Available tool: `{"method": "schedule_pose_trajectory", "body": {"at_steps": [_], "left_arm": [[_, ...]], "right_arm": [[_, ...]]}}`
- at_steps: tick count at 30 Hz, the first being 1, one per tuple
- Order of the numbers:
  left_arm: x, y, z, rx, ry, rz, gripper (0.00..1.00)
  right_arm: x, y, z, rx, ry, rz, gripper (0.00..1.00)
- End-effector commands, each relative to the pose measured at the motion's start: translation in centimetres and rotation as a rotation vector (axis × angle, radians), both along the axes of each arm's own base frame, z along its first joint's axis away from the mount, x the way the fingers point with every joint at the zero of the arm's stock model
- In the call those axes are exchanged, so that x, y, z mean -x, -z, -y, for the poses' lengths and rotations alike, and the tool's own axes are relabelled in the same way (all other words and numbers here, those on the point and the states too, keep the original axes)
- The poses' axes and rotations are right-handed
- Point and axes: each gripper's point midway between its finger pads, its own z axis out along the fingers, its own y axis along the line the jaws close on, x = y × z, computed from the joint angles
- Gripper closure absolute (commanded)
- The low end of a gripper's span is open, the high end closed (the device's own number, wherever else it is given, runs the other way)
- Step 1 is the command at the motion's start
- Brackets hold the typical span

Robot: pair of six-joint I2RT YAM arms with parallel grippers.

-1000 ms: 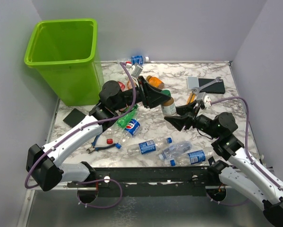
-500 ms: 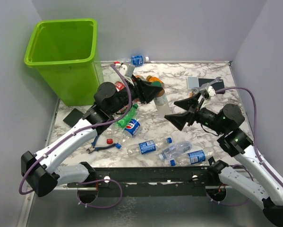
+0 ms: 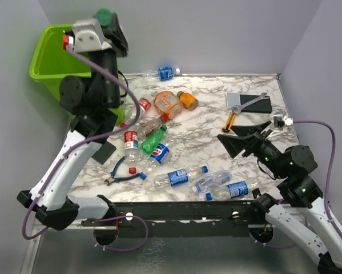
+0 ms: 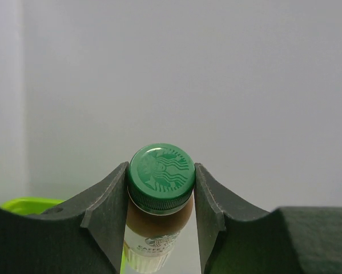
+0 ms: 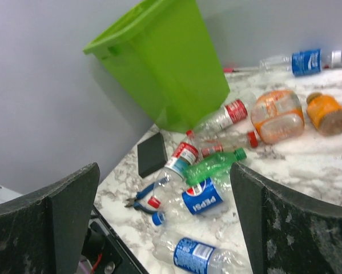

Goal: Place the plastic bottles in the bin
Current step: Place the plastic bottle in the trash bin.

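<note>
The left end effector [image 4: 161,191] pinches a small green-capped brown plastic bottle [image 4: 161,174] just under its cap, raised high by the rim of the tall lime-green plastic bin [image 3: 45,65], which stands at 10 o'clock of the marble-patterned surface [image 3: 216,114]. The right end effector [image 3: 248,136], at 3 o'clock, hangs spread wide and empty. The other clear, green and orange plastic bottles [image 3: 159,149] lie scattered from the centre to 6 o'clock, with blue-handled pliers [image 3: 120,174] at 7 o'clock

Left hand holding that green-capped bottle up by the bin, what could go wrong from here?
The left hand pinches the green-capped bottle only at its neck, so it might swing or slip. In the wrist view only a sliver of the bin rim shows, off to one side, so a drop now could miss.
</note>
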Motion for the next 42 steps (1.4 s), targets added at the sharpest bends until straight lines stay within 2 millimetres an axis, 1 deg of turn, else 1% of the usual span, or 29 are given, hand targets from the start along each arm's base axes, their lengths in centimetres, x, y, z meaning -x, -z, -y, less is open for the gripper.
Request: {"method": "schedule_pose_trajectory", "body": {"at_steps": [1, 2, 4, 8, 12, 15, 17, 20, 22, 24, 26, 27, 28, 29, 30, 32, 34, 35, 37, 39, 41, 42], "left_arm": [[-4.6, 1.1, -7.0, -0.036, -0.368, -0.132, 1.00], [-5.5, 1.3, -8.3, -0.012, -0.398, -0.140, 1.00], [-7.1, 2.3, -10.3, 0.018, -0.459, -0.165, 1.00], [-10.5, 5.0, -13.6, 0.070, -0.523, -0.220, 1.00], [-13.9, 9.0, -15.1, 0.108, -0.527, -0.304, 1.00], [-15.9, 12.1, -14.9, 0.083, -0.518, -0.377, 1.00], [-16.3, 13.5, -15.1, 0.075, -0.541, -0.412, 1.00], [-16.3, 14.3, -15.6, 0.077, -0.579, -0.430, 0.99], [-16.1, 14.0, -15.6, 0.076, -0.573, -0.423, 0.92], [-15.8, 13.4, -15.4, 0.075, -0.554, -0.408, 0.90], [-15.6, 12.9, -15.3, 0.072, -0.542, -0.399, 0.86], [-15.4, 12.7, -15.2, 0.069, -0.534, -0.395, 0.81], [-15.3, 12.6, -14.9, 0.062, -0.524, -0.395, 0.66], [-15.0, 12.4, -14.8, 0.062, -0.520, -0.394, 0.49], [-14.7, 12.2, -14.5, 0.062, -0.514, -0.391, 0.35], [-14.0, 11.3, -13.7, 0.050, -0.499, -0.378, 0.17], [-13.0, 10.0, -12.5, 0.041, -0.475, -0.358, 0.03], [-12.4, 9.3, -11.7, 0.039, -0.454, -0.346, 0.01], [-11.0, 8.0, -9.7, 0.028, -0.405, -0.323, 0.01], [-9.4, 7.2, -7.1, 0.005, -0.341, -0.309, 0.01], [-8.0, 7.2, -3.9, -0.021, -0.239, -0.305, 0.01], [-7.5, 7.8, -2.1, -0.042, -0.176, -0.318, 0.01]], "right_arm": [[-1.3, 5.3, -0.2, -0.019, 0.043, -0.162, 0.00], [-1.5, 6.4, -0.4, -0.003, 0.040, -0.198, 0.00], [-1.6, 8.4, -0.9, 0.038, 0.030, -0.270, 0.00], [-1.8, 10.8, -1.3, 0.080, 0.020, -0.327, 0.00], [-1.9, 11.6, -0.7, 0.110, 0.046, -0.321, 0.00], [-2.1, 12.0, 0.2, 0.141, 0.090, -0.317, 0.00], [-2.3, 12.3, 0.7, 0.144, 0.121, -0.321, 0.00], [-2.3, 12.6, 0.9, 0.136, 0.134, -0.321, 0.00], [-2.4, 12.8, 1.1, 0.135, 0.149, -0.327, 0.00], [-2.8, 12.9, 1.6, 0.130, 0.189, -0.333, 0.00], [-3.2, 12.9, 1.9, 0.118, 0.213, -0.339, 0.00], [-3.3, 12.9, 1.9, 0.116, 0.215, -0.338, 0.00], [-3.3, 12.8, 1.8, 0.118, 0.216, -0.339, 0.00], [-3.4, 12.8, 1.8, 0.125, 0.217, -0.347, 0.00], [-3.5, 12.9, 1.8, 0.134, 0.218, -0.356, 0.00], [-3.5, 12.9, 1.8, 0.154, 0.222, -0.372, 0.00], [-3.6, 13.0, 1.9, 0.170, 0.227, -0.376, 0.00], [-3.7, 12.9, 2.0, 0.174, 0.235, -0.372, 0.00], [-4.0, 12.7, 2.5, 0.178, 0.266, -0.363, 0.00], [-4.3, 12.4, 3.2, 0.186, 0.306, -0.348, 0.00], [-4.7, 12.4, 4.1, 0.205, 0.357, -0.347, 0.00], [-5.0, 12.4, 4.6, 0.218, 0.386, -0.352, 0.00]]}}
